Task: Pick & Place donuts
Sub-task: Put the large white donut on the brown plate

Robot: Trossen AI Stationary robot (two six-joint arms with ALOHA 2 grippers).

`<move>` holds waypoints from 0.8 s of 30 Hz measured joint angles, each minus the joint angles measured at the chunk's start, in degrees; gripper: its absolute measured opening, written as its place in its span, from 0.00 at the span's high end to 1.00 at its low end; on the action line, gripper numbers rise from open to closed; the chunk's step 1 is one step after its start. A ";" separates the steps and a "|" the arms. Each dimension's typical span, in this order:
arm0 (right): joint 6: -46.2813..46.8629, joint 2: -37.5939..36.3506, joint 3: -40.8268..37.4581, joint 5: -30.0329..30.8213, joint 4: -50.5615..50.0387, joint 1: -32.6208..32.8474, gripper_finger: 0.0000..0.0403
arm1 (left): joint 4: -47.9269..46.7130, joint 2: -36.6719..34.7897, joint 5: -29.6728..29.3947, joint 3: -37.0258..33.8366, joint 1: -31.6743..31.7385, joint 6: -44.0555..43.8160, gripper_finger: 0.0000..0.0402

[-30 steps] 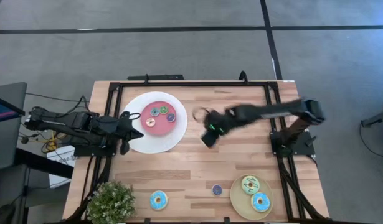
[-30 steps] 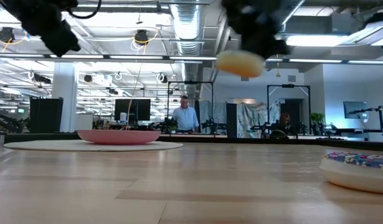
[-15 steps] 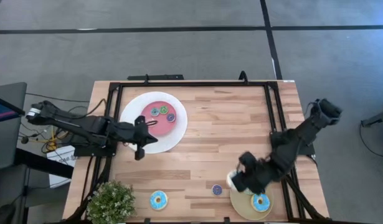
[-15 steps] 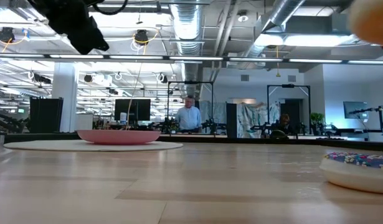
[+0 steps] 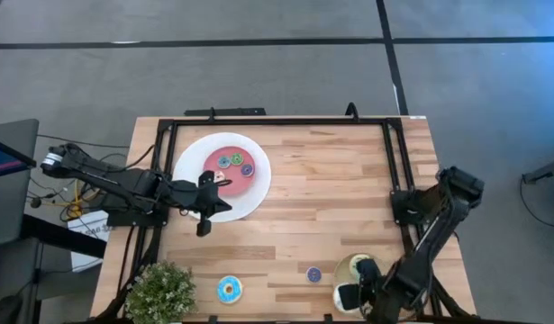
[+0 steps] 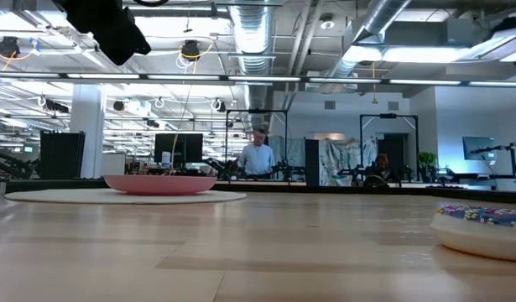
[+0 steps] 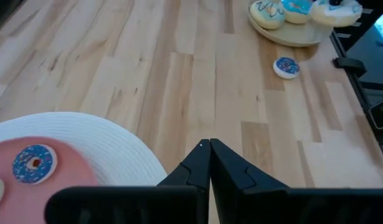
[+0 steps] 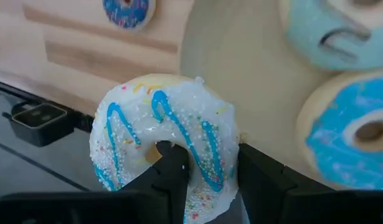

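In the high view the right gripper [image 5: 347, 295] sits at the lower right of the frame, over the left edge of the tan plate [image 5: 347, 266], and its jaws are closed on a cream donut [image 8: 165, 144] with white icing, blue zigzag lines and sprinkles; the right wrist view shows one finger through the donut's hole and the other against its outer side, the donut held over the plate's rim. On that plate lie a light green donut [image 8: 340, 31] and a blue donut [image 8: 356, 134], side by side. Just left of the plate on the bare tabletop [image 5: 322, 198] lies a tiny purple donut [image 5: 313, 274], and farther left, near the bottom edge, another blue donut [image 5: 229, 289] beside a potted plant [image 5: 159, 293] in the lower left corner. The left gripper [image 5: 204, 220] hangs over the lower edge of the white plate [image 5: 191, 157] at the upper left, its fingers pressed together and holding nothing, as the left wrist view shows. In the plate's pink centre rest several tiny donuts [image 5: 234, 162], green, blue, purple and a pale one at the gripper's side. In the low view a person [image 6: 258, 159] stands in the room beyond the tabletop.
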 joint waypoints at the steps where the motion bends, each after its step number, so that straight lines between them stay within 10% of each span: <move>1: 0.01 1.11 1.11 -0.09 -1.00 -0.02 0.71 | 0.00 0.00 0.29 0.00 0.00 0.38 1.00; 24: -1.15 7.30 7.07 -4.53 -16.19 -0.76 0.71 | -0.71 -0.02 5.00 0.04 0.00 1.95 1.00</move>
